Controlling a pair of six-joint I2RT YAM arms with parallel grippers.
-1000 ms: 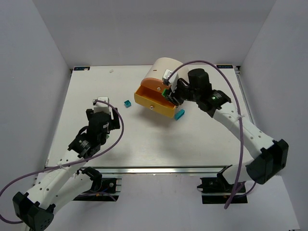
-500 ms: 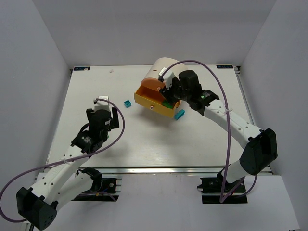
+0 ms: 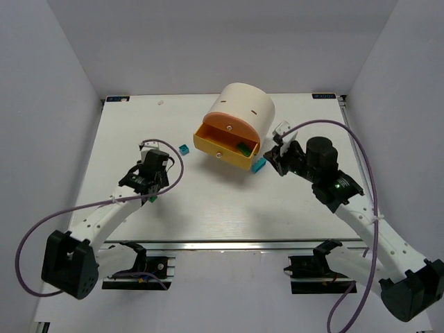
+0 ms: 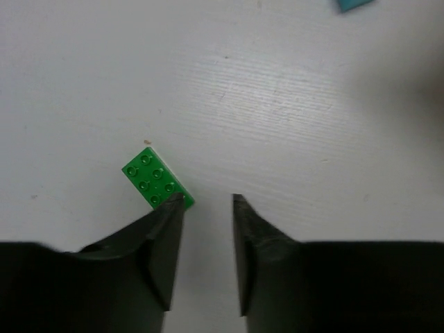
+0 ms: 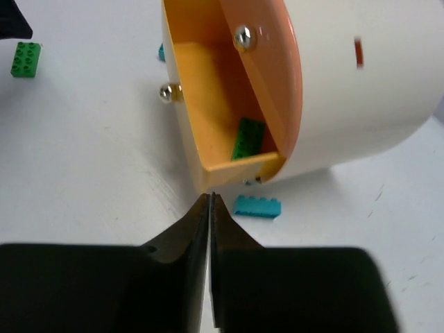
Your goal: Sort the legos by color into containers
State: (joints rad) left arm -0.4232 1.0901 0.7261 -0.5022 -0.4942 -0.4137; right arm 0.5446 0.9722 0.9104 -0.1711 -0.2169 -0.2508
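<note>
The cream drum [image 3: 241,107] lies on its side, its yellow drawer [image 3: 216,148] pulled open with a dark green lego [image 3: 244,147] inside, which also shows in the right wrist view [image 5: 248,139]. One teal lego [image 3: 259,165] lies by the drawer's right corner, another [image 3: 184,149] to the drawer's left. My right gripper [image 3: 270,160] is shut and empty, its tips [image 5: 210,196] just in front of the drawer's corner, beside the teal lego [image 5: 257,206]. My left gripper [image 4: 208,201] is open, low over the table. Its left fingertip [image 4: 173,205] overlaps the corner of a green lego [image 4: 154,179].
The orange drawer front [image 5: 272,69] above the yellow drawer [image 5: 198,104] is closed, and both have small metal knobs. White walls enclose the table [image 3: 208,201] on left, back and right. The green lego [image 5: 26,59] by the left gripper [image 3: 152,189] lies far left of the drum.
My right gripper let go of a green lego in the yellow drawer, pulled back to the right and shut. My left gripper moved towards the near edge and sank over the green lego.
</note>
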